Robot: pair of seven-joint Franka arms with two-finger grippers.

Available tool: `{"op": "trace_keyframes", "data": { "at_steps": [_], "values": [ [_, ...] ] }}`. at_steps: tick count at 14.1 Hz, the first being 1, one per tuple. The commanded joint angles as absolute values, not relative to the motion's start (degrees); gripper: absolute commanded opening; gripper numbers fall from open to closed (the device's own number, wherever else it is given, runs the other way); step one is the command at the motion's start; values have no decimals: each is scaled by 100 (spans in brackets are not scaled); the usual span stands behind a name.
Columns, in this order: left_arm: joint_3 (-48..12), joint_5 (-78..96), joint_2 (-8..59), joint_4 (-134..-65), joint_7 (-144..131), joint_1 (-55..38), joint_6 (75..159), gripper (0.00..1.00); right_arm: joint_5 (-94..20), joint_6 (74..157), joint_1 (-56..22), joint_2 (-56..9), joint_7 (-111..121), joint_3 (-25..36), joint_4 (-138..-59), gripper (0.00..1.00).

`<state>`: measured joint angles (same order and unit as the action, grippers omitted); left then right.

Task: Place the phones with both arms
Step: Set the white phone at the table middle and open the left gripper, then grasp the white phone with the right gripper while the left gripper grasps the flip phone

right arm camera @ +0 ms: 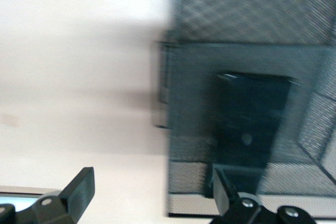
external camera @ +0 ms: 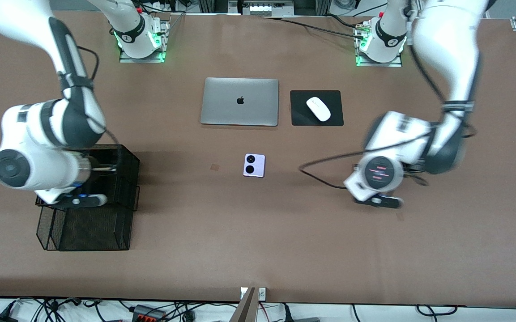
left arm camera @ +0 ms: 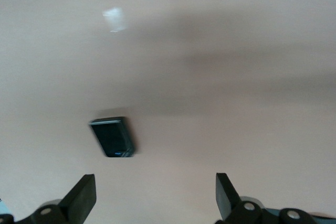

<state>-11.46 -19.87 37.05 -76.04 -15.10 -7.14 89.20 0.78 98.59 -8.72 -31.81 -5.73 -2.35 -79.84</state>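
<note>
A black wire-mesh desk organiser [external camera: 105, 223] stands at the right arm's end of the brown table [external camera: 258, 250], and the right wrist view shows a long black slab phone [right arm camera: 252, 119] lying inside one of its mesh compartments, apart from the fingers. The right gripper [right arm camera: 152, 198] hangs over that organiser with its two black fingers [right arm camera: 79, 190] spread wide and nothing between them. The small squarish white phone with two black circles [external camera: 254, 165] lies flat in the middle of the table, nearer to the front camera than the closed silver laptop [external camera: 240, 101]. Beside the laptop, toward the left arm's end, a white computer mouse [external camera: 318, 108] rests on a black mouse pad [external camera: 300, 118]. The left gripper [left arm camera: 155, 198] is over the bare table at the left arm's end, its fingers [left arm camera: 84, 195] likewise wide apart and empty. In the left wrist view a small squarish black phone [left arm camera: 112, 137] lies flat on the tabletop, clear of the fingers; the front view does not show it, the left arm's wrist being in the way.
</note>
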Motion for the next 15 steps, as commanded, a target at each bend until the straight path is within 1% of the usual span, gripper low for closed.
{"op": "trace_keyframes", "data": {
  "at_steps": [1, 3, 6, 7, 8, 10, 11, 12, 13, 14, 15],
  "values": [
    [-1257, -1707, 3104, -8128, -1266, -362, 8877, 100, 44, 10265, -1466, -3339, -737, -264, -8042, 100],
    [-1274, -1574, 3059, -8270, -1039, 15, 8912, 100, 35, 10554, -1861, -3523, -1245, -272, -8042, 100],
    [-1389, -1547, 2989, -8314, -748, 359, 8929, 100, 53, 11195, -2757, -3901, -2623, -273, -8042, 100],
    [-1363, -1521, 2832, -8541, -356, 456, 9078, 100, 53, 11450, -2977, -4024, -3159, -272, -8033, 100],
    [-1284, -1494, 2534, -9048, -21, 518, 9636, 100, 53, 11644, -3180, -4112, -3512, -272, -8042, 100],
    [-924, -1293, 1866, -10365, 105, 519, 10936, 100, 53, 12100, -3523, -4306, -4128, -272, -8033, 100],
    [-871, -1205, 1637, -10954, 105, 519, 11595, 100, 53, 12364, -3646, -4411, -4374, -272, -8033, 100],
    [-687, -1204, 1591, -11317, 105, 527, 12150, 100, 53, 12610, -3778, -4517, -4638, -281, -8033, 100],
    [-503, -1187, 1626, -11512, 140, 536, 12538, 100, 61, 12769, -3884, -4622, -4858, -273, -8033, 100],
    [-466, -1169, 1678, -11662, 193, 623, 12820, 100, 70, 12945, -3998, -4727, -5060, -272, -8033, 100],
    [-466, -1038, 1827, -11680, 193, 746, 12858, 100, 70, 13059, -4034, -4781, -5141, -264, -8033, 100]
  ]
}}
